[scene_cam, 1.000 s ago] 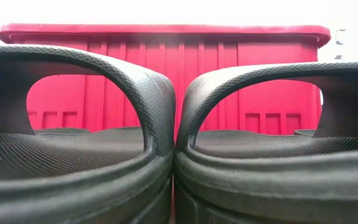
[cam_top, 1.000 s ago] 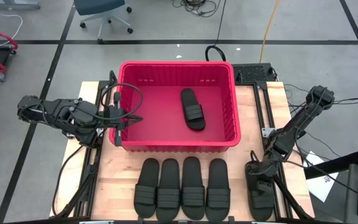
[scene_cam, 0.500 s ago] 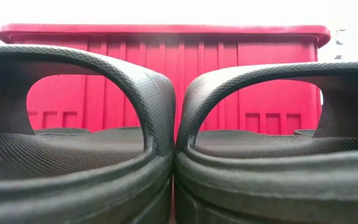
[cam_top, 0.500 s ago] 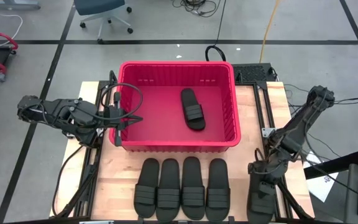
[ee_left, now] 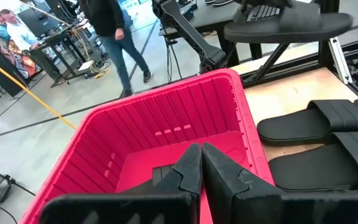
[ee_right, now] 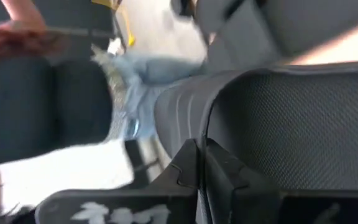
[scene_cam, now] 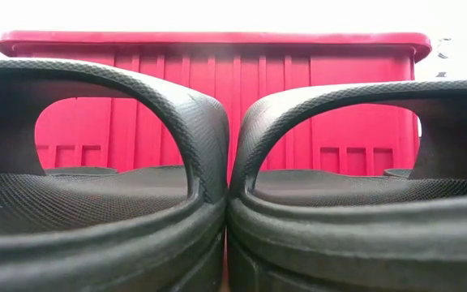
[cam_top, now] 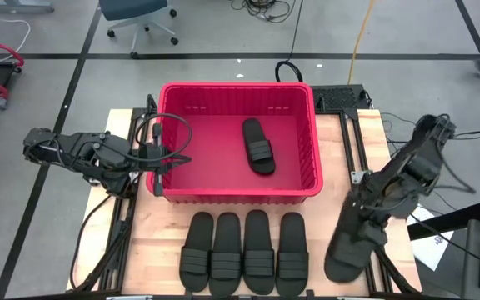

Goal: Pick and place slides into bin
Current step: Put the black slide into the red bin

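The red bin (cam_top: 238,142) stands at the middle of the table with one black slide (cam_top: 258,146) lying flat on its floor. Several more slides (cam_top: 242,252) lie side by side, soles down, at the near edge; two of them fill the low view (scene_cam: 104,170). My right gripper (cam_top: 363,208) is shut on another slide (cam_top: 346,250) above the table's right edge. My left gripper (cam_top: 152,162) is shut and empty over the bin's left wall (ee_left: 166,118). My right gripper pinches the slide's ribbed strap at its edge (ee_right: 207,127) between its two fingers, coming from above. The slide is lifted clear of the table and hangs below the gripper, about level in the left wrist view (ee_left: 288,25).
The bin's floor has free room on either side of the slide in it. Bare wood shows left of the slide row (cam_top: 152,242). Frame rails run along both table sides. A person walks in the room beyond the table (ee_left: 114,31).
My right gripper has risen with the slide from the table's right edge. The slide, which lay flat on the table, now hangs clear of it, and its near end has swung a little toward the table's left.
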